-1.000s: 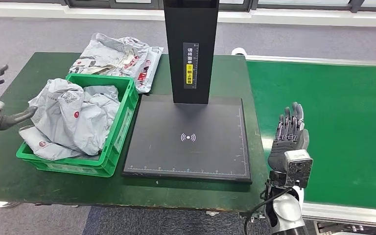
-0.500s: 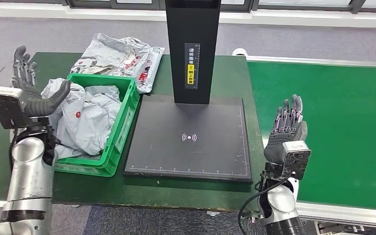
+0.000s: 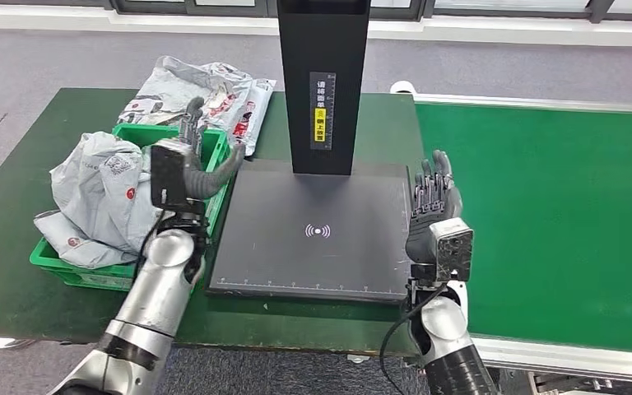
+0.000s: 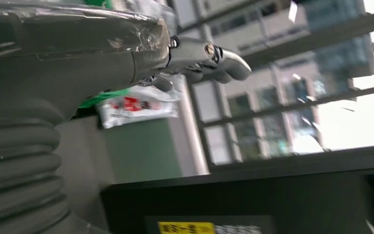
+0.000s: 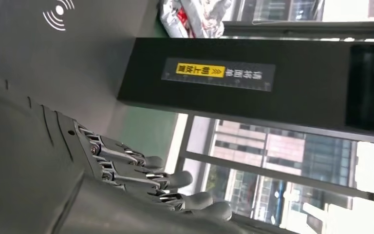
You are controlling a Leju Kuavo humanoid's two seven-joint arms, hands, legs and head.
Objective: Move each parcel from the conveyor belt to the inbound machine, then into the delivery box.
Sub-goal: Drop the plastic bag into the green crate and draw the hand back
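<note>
While holding nothing, both hands hovering at the scanner's edges: left hand [image 3: 183,169] raised, fingers apart and empty, between the green crate [image 3: 214,177] and the black scan plate [image 3: 317,234]; right hand [image 3: 434,216] upright at the plate's other edge, fingers extended and apart, likewise empty, beside the green conveyor belt [image 3: 551,214]. Showing no parcel anywhere on the visible stretch of belt, and none lying on the plate either, with its wireless symbol [image 3: 317,231] uncovered. Sitting heaped in the crate, several crumpled grey parcels [image 3: 111,202], bulging over its rim on the side away from the scanner. Further back, resting on the green table [image 3: 16,189] behind the crate, more grey mailer bags [image 3: 206,99], outside any container; not possible to tell whether those count as delivered. Rising at the plate's far edge, the black scanner column [image 3: 322,82] with its yellow label. Judging by this, most of the sorting looking finished, with nothing waiting mid-route; remaining work depending on whether further parcels arrive on the belt.
</note>
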